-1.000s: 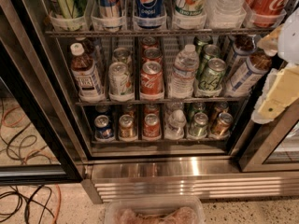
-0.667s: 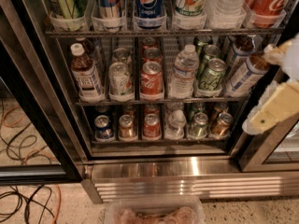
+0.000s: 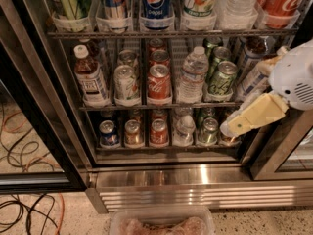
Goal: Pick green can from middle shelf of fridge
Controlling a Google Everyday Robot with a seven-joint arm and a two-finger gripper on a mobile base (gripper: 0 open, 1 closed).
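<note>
The green can (image 3: 221, 80) stands at the front of a lane on the right side of the middle shelf (image 3: 161, 105), with another green can (image 3: 218, 56) right behind it. The fridge (image 3: 195, 187) stands open in front of me, with its steel louvred base below. My gripper (image 3: 235, 125), cream-coloured on a white arm, comes in from the right. It hangs below and to the right of the green can, in front of the lower shelf's right end, apart from the can.
On the middle shelf stand a red Coca-Cola can (image 3: 159, 83), a pale silver-white can (image 3: 126, 83), a water bottle (image 3: 193, 76) and a tea bottle (image 3: 90, 77). Small cans fill the lower shelf (image 3: 156, 131). Cables (image 3: 24, 155) lie on the floor at left. A clear plastic bin (image 3: 161, 222) sits at the bottom.
My gripper has moved down and to the left, from beside the middle shelf's right end to in front of the lower shelf's right end. The cans have not moved.
</note>
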